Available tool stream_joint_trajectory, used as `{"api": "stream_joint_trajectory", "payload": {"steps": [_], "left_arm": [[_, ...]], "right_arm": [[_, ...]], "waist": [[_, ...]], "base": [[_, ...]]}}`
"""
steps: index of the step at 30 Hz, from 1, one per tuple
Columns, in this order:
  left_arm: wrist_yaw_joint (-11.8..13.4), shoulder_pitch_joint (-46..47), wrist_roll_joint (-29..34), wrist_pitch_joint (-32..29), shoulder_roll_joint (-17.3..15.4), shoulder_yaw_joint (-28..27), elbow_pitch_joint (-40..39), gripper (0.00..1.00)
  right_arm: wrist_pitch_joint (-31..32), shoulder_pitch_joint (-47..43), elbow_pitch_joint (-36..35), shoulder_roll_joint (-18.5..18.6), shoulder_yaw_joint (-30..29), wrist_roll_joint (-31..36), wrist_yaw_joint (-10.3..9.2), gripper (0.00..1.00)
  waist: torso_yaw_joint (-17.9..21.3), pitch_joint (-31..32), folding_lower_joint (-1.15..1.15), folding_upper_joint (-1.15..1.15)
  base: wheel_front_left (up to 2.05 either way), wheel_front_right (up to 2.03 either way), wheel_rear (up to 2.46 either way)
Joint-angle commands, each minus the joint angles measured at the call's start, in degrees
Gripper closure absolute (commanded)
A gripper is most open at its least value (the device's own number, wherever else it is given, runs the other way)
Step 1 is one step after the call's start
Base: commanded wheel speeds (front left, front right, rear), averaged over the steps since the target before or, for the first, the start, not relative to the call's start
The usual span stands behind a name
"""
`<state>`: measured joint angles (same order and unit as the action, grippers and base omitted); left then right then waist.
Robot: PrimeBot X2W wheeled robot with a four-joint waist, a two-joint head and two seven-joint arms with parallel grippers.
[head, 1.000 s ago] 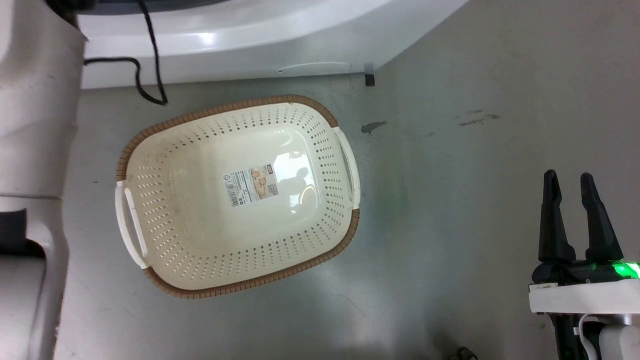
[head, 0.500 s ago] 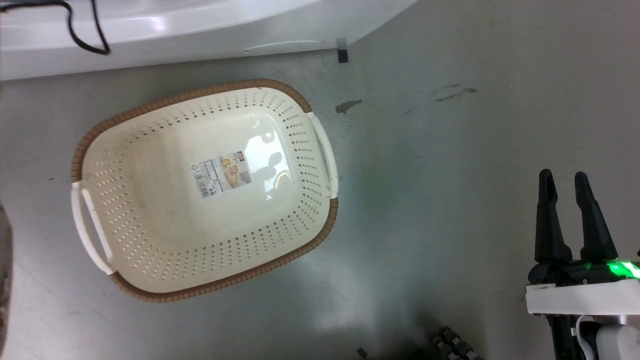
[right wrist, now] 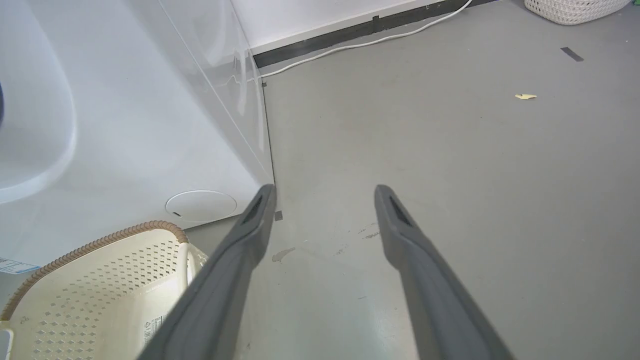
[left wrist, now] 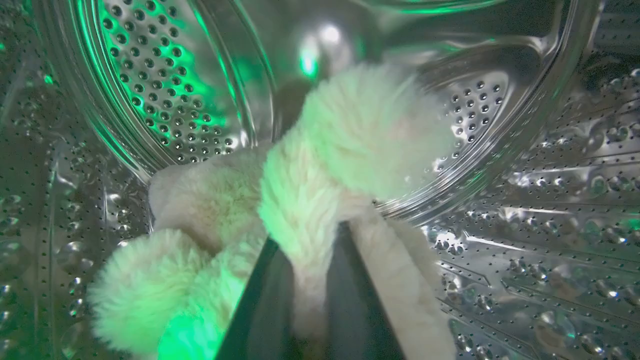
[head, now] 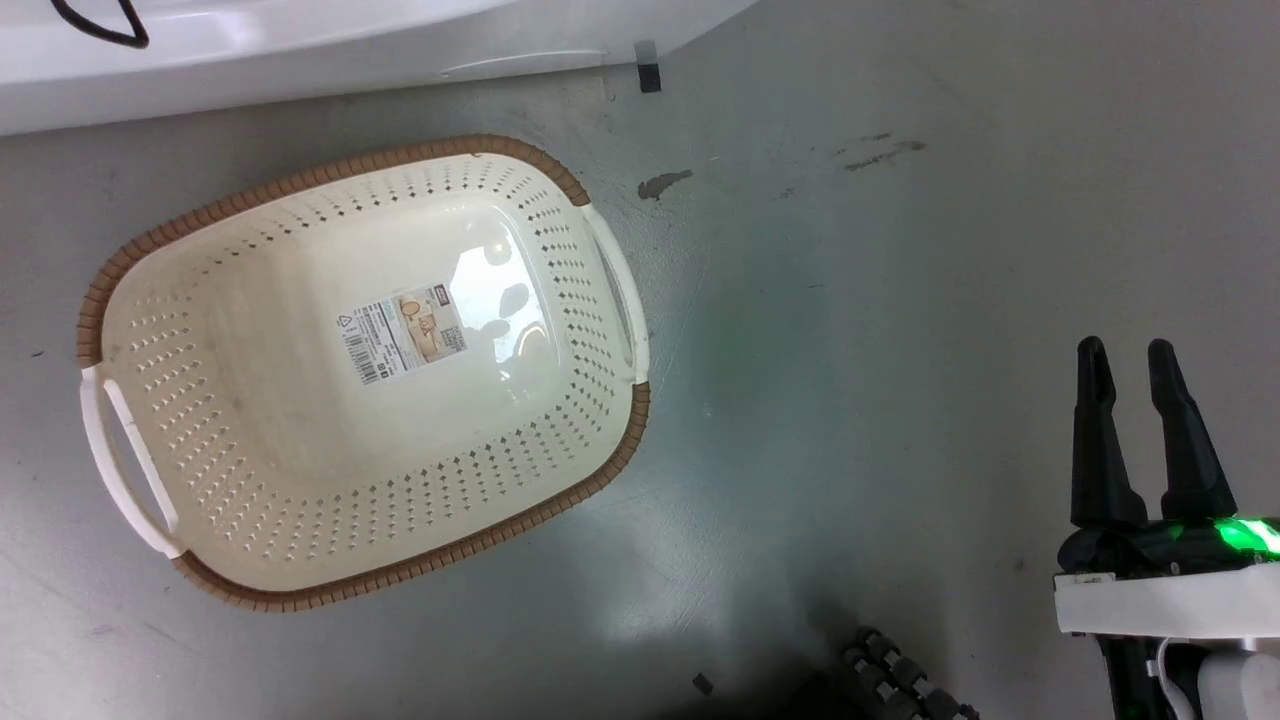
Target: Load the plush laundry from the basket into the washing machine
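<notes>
**Basket empty; plush inside drum, not yet released**

Change noted: against the pictures of a second ago, the whole head view has shifted, so the camera has moved, not the things. The basket [head: 250,520] now sits further left in that view, and the pale arm that stood at the left edge is out of it. The basket stands on the floor [head: 900,300] just before the washer [head: 300,50], bare down to its label, then as now.

Location of item: the plush [left wrist: 360,130] lies inside the drum [left wrist: 165,90], its tufts low against the perforated wall.

Left end effector [left wrist: 307,250]: fingers drawn close, pinching a thin strip of plush between them; the tips are buried in fur.

Right end effector [head: 1128,350]: fingers spread, holding nothing, touching nothing, over bare floor well right of the basket.

Assessment: loading is all but done. What remains, in my judgement, is to release the strip and draw the left arm out without snagging fur.
</notes>
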<state>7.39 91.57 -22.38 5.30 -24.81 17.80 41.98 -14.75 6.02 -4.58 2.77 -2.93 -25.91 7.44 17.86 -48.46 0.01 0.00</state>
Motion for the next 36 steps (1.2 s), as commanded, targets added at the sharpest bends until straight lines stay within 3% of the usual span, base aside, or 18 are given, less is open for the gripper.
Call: {"api": "stream_joint_trajectory", "payload": {"steps": [1,2,3,4,14,31,36], "left_arm": [[0.31,1.37,-0.06,0.12,-0.41,-0.15,-0.13,1.0],[0.51,1.57,-0.14,-0.01,-0.37,-0.2,0.02,0.93],[0.55,1.73,-0.11,-0.24,-0.38,-0.06,0.22,0.53],[0.55,1.89,-0.1,-0.37,-0.37,0.05,0.38,0.0],[0.12,2.57,-1.15,0.35,0.74,0.43,2.31,0.0],[-1.51,-3.79,-3.21,5.38,6.48,2.73,5.39,0.0],[-1.47,-6.86,-4.27,6.66,9.45,3.43,6.45,0.0]], "right_arm": [[-0.25,-0.35,-0.3,0.1,0.02,-0.54,0.05,0.0],[-0.25,-0.34,-0.32,0.1,0.01,-0.56,0.05,0.0],[-0.25,-0.3,-0.33,0.1,-0.01,-0.58,0.05,0.0],[-0.25,-0.25,-0.3,0.1,-0.04,-0.58,0.05,0.0],[-0.25,0.26,-0.56,0.1,-0.58,0.14,0.05,0.0],[-0.25,1.64,-1.44,0.1,-1.78,3.12,0.05,0.0],[-0.25,1.49,-1.34,0.1,-2.62,4.27,0.05,0.0]], "waist": [[0.04,-0.12,-0.01,0.0],[0.05,-0.25,-0.01,0.0],[0.05,-0.34,-0.01,0.0],[0.02,-0.41,-0.01,0.0],[-1.43,-0.17,-0.01,0.0],[-6.94,3.6,-0.01,0.0],[-8.96,5.05,-0.01,0.0]], "base": [[0.0,0.0,0.0],[0.0,0.0,0.0],[0.0,0.0,0.0],[0.0,0.0,0.0],[0.0,0.0,0.0],[0.0,0.0,0.0],[0.0,0.0,0.0]]}}
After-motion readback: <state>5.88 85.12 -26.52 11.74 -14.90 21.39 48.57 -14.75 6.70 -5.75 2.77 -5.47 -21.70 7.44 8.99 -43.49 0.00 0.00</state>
